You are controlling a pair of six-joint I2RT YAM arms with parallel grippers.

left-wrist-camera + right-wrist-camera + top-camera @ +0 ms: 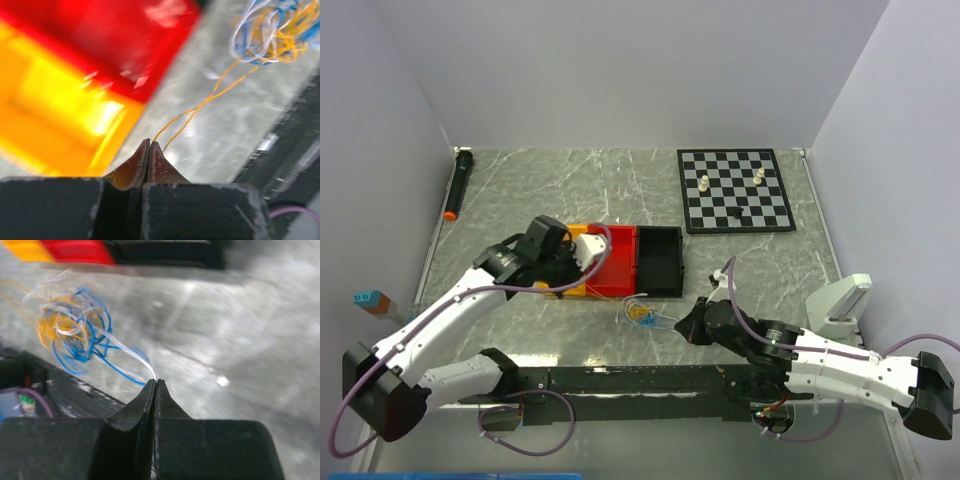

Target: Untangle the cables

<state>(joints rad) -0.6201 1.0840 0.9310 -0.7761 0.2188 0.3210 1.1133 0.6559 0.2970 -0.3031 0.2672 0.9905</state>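
yellow strands of the cables (pixel 270 30) pinched in left claw (pixel 149 145), blue-white in right claw (pixel 155 383); red bin (pixel 115 45) blurred.

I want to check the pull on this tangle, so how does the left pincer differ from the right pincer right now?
The left pincer pinches thin yellow-orange wire strands; the right pincer pinches thin white and blue wire strands. The left pincer sits beside the yellow plastic bin; the right pincer is over the grey marbled tabletop. Both are shut, tethered to the same curly wire clump.
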